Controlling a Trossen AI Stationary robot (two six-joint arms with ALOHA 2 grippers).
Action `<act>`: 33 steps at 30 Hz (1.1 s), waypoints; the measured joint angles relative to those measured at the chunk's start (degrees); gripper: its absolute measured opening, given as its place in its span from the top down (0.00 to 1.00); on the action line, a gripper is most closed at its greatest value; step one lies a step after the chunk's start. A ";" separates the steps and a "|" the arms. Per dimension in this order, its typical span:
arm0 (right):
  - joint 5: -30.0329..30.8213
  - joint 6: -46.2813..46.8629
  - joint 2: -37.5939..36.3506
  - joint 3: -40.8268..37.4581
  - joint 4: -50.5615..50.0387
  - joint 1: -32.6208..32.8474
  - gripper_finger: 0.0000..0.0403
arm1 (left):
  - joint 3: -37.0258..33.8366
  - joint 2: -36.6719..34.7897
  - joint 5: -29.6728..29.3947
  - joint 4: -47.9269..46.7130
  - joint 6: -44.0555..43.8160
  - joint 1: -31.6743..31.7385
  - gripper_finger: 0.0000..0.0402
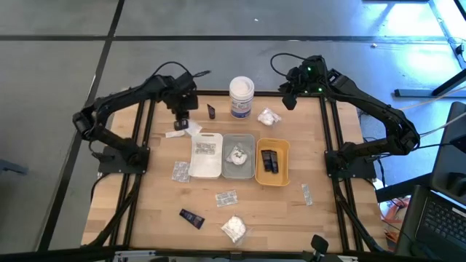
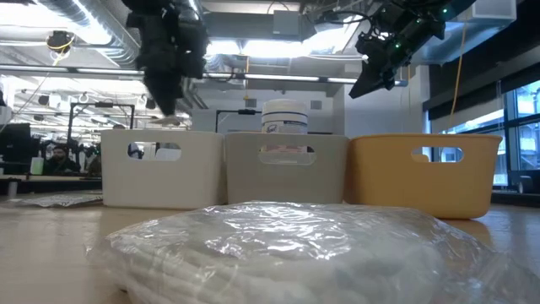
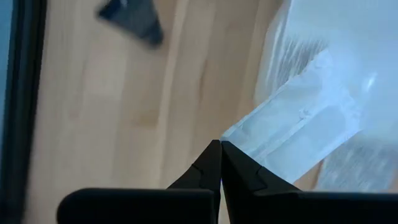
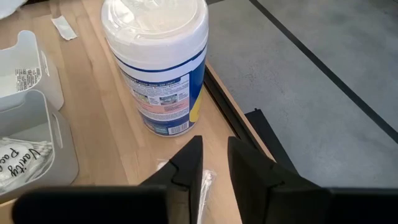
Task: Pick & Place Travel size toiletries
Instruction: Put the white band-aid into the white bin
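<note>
Three rectangular plastic trays [image 1: 239, 173], white, grey and orange, sit side by side at centre; the tall white blue-labelled tub [image 1: 242, 97] stands at twelve o'clock from them.

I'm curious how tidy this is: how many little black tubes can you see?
4: two side by side in the orange tray, one on the table's near edge, one beside the white tub. Others may be hidden.
</note>
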 joint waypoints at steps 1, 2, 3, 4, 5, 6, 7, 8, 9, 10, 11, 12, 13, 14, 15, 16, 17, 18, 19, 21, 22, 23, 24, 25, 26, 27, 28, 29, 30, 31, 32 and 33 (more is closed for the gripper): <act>0.00 0.00 0.00 0.00 0.00 -0.01 0.80 | 0.00 -0.17 0.41 1.09 -3.08 -1.04 0.99; 0.00 0.00 -0.02 0.00 0.00 0.00 0.79 | 0.00 -0.22 0.38 1.70 -5.89 -2.15 0.99; 0.00 0.00 0.00 0.00 0.00 0.00 0.79 | 0.00 -0.22 0.28 2.06 -8.55 -3.40 0.99; 0.00 0.00 0.00 0.00 0.00 -0.01 0.79 | 0.00 -0.20 0.23 2.45 -11.01 -4.59 0.99; 0.00 0.00 -0.02 0.00 0.00 0.00 0.79 | 0.00 -0.08 0.10 3.00 -13.62 -5.95 0.99; 0.00 0.00 -0.01 0.00 0.00 -0.01 0.79 | 0.00 0.18 -0.45 3.68 -16.41 -7.39 0.99; 0.02 0.00 0.00 0.00 0.00 0.00 0.79 | 0.00 0.57 -1.14 4.41 -19.51 -9.00 0.99; 0.02 0.00 0.00 0.00 0.00 0.00 0.79 | 0.00 0.91 -2.17 5.08 -22.89 -10.46 0.99; 0.02 0.00 0.00 0.00 0.00 0.00 0.79 | 0.00 1.13 -3.50 5.53 -26.08 -11.96 0.99; 0.04 0.00 -0.01 0.00 0.00 -0.02 0.79 | 0.00 1.42 -4.63 6.03 -29.16 -13.45 0.99; 0.07 0.00 0.00 0.00 0.00 -0.02 0.80 | 0.00 1.76 -5.85 6.41 -32.13 -14.91 0.99; 0.07 0.00 0.00 0.00 0.00 -0.01 0.80 | 0.00 2.12 -7.05 6.43 -34.81 -16.33 0.99; 0.07 0.00 0.00 0.00 0.00 0.00 0.81 | 0.00 2.44 -8.06 6.32 -37.12 -17.74 0.99; 0.15 -0.02 0.00 0.00 0.00 0.00 0.81 | 0.00 2.75 -8.98 6.39 -39.35 -19.29 0.99; 0.19 -0.02 0.00 0.00 0.00 -0.02 0.82 | 0.00 3.07 -9.81 6.41 -41.47 -20.72 0.99; 0.17 -0.02 0.00 0.00 0.00 0.00 0.82 | 0.00 3.44 -10.45 6.36 -43.29 -22.02 0.99; 0.18 -0.02 0.00 0.00 0.00 -0.01 0.83 | 0.00 3.84 -10.92 6.41 -44.81 -23.31 0.99; 0.17 -0.02 0.00 0.00 0.00 -0.01 0.83 | 0.00 4.34 -11.58 6.43 -46.15 -24.53 0.99; 0.17 -0.02 0.00 0.00 0.00 0.00 0.84 | 0.00 4.92 -12.24 6.45 -47.47 -25.58 0.99; 0.17 -0.04 0.00 0.00 0.00 -0.01 0.85 | 0.00 6.24 -13.07 6.41 -49.24 -27.15 0.99; 0.17 -0.04 0.00 0.00 0.00 0.00 0.85 | 0.00 6.95 -13.28 6.42 -50.20 -27.71 0.99; 0.17 -0.04 0.00 0.00 0.00 0.00 0.85 | 0.00 7.79 -13.28 6.31 -50.95 -28.09 0.99; 0.17 -0.04 0.00 0.00 0.00 -0.02 0.85 | 0.00 8.69 -13.28 5.98 -51.59 -28.38 0.99; 0.15 -0.04 0.00 0.00 0.00 -0.01 0.85 | 0.00 9.70 -13.27 5.60 -52.17 -28.67 0.99; 0.15 -0.04 0.00 0.00 0.00 -0.01 0.85 | 0.00 10.73 -13.27 5.47 -52.54 -28.94 0.99; 0.15 -0.04 0.00 0.00 0.00 0.00 0.85 | 0.00 11.70 -13.26 5.45 -52.85 -29.09 0.99; 0.15 -0.04 0.00 0.00 0.00 -0.01 0.84 | 0.00 12.48 -13.25 5.47 -52.99 -29.25 0.99; 0.15 -0.04 0.00 0.00 0.00 0.00 0.84 | 0.00 13.13 -13.23 5.49 -53.03 -29.33 0.99; 0.15 -0.02 0.00 0.00 0.00 -0.02 0.83 | 0.00 13.75 -13.19 5.51 -53.06 -29.32 0.99; 0.13 -0.04 0.00 0.00 0.00 0.00 0.83 | 0.00 14.31 -13.21 5.49 -53.31 -29.32 0.99; 0.10 -0.03 0.00 0.00 -0.02 0.00 0.82 | 0.00 14.69 -13.22 5.49 -53.56 -29.30 0.99; -0.02 -0.02 0.00 0.00 -0.14 0.00 0.82 | 0.00 14.91 -13.24 5.50 -53.91 -29.28 0.99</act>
